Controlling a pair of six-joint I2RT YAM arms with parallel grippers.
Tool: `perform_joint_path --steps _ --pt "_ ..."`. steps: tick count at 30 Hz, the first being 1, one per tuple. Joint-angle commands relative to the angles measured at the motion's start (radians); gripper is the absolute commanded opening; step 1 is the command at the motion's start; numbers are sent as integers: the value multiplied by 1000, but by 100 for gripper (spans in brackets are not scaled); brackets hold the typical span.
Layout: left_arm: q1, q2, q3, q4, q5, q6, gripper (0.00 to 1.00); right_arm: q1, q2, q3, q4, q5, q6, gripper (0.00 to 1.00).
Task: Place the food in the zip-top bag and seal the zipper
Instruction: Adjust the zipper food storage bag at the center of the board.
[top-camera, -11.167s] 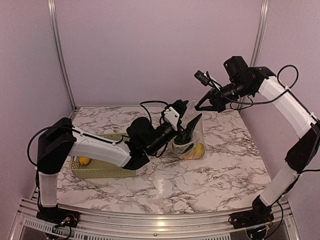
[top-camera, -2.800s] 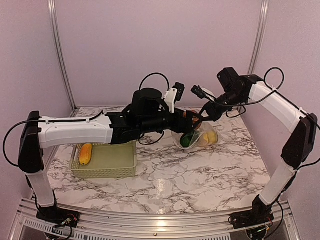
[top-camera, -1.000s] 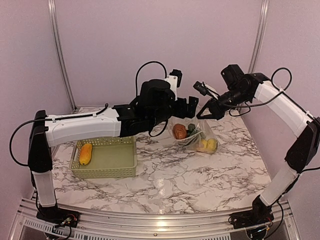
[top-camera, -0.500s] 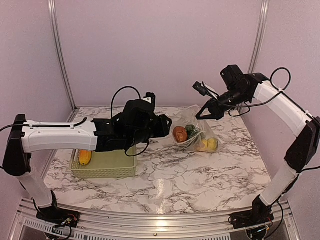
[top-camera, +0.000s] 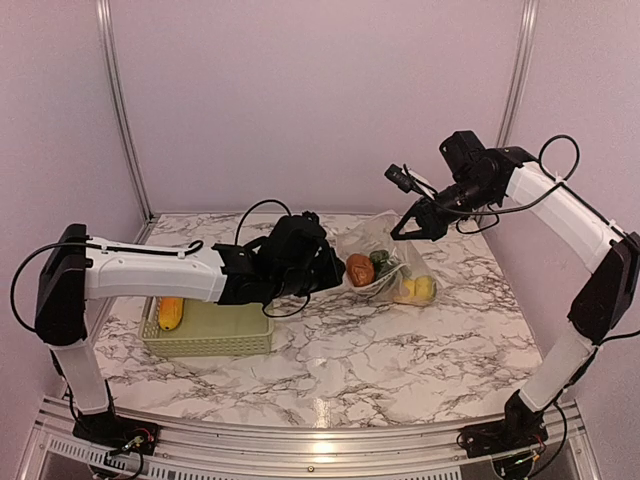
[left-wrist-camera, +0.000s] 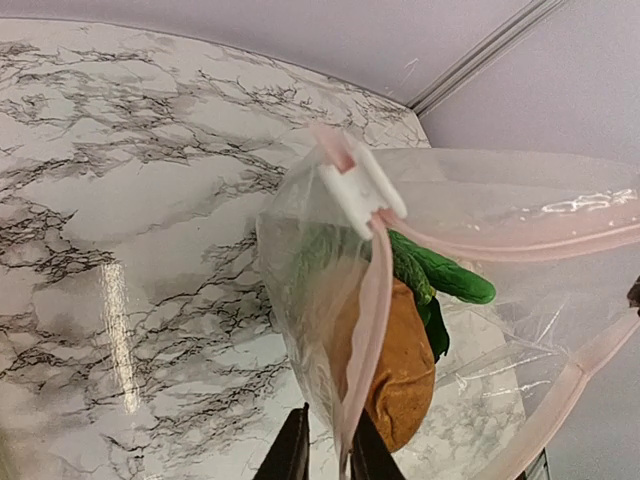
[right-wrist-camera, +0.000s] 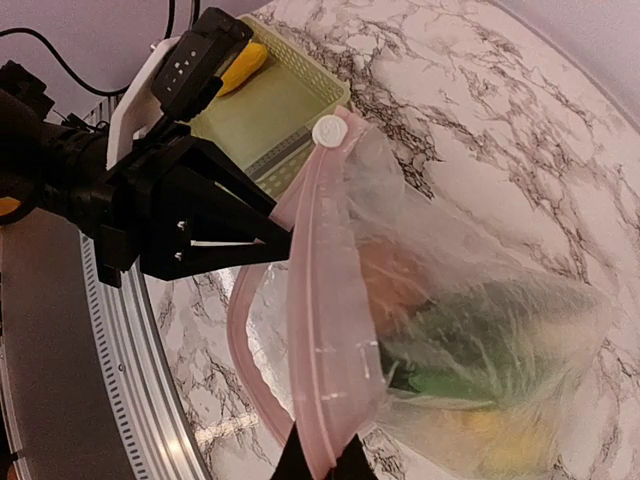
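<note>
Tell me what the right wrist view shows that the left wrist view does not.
Only the right wrist view: the green basket with a yellow piece inside. Only the left wrist view: the metal rail in the wall corner. Both: the left tool pinching the bag at its pink zipper, the white slider, and the marble table.

place: robot lab cell | evidence: plain lilac walls (top-camera: 300, 100), aluminium frame posts (top-camera: 122, 110), marble-print table (top-camera: 400, 350)
</note>
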Motion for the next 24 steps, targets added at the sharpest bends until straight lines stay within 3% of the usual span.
perform_joint_path --steps 1,2,8,12,14,17,21,24 --pt "30 56 62 -6 91 -28 7 -2 -14 4 18 -14 5 0" --pt "32 59 71 -7 94 -24 0 -3 -15 6 16 -15 5 0" --pt "21 -24 166 38 77 71 0 -39 -20 93 -3 40 12 0" --pt "-28 -87 234 30 -70 188 0 -113 -24 158 -5 44 31 0" --pt "-3 -57 229 12 -90 181 0 -122 -30 163 -2 43 35 0" --pt "29 17 264 4 33 128 0 -122 -39 165 3 29 43 0" --pt "-4 75 362 -1 -24 209 0 -123 -43 154 6 63 45 0" --pt "60 171 468 -64 6 202 0 -122 -41 158 12 60 53 0"
